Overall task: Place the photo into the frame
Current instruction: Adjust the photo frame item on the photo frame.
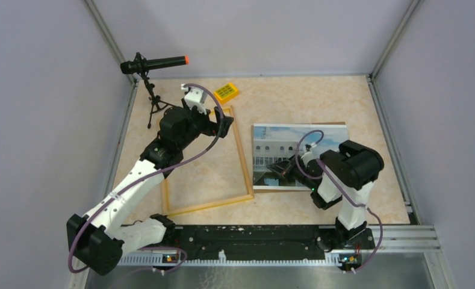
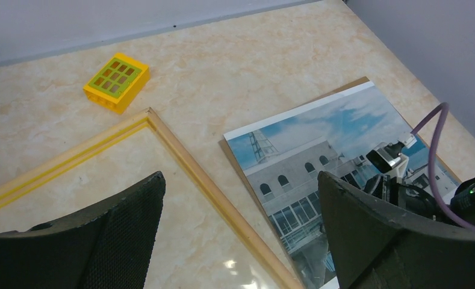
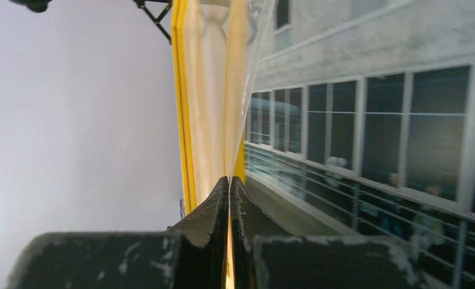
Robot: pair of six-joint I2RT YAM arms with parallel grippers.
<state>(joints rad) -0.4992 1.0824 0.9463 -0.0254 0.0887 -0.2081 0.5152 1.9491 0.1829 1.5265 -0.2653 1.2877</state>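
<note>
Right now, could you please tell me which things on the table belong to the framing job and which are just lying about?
Job in hand:
- photo
- frame

Lying about:
- yellow block
- black device on tripod
- brown board, under the photo, not named in the job

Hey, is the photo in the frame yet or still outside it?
Outside. The photo lies face up to the right of the frame, next to its right rail. Only bare table shows inside the frame.
</note>
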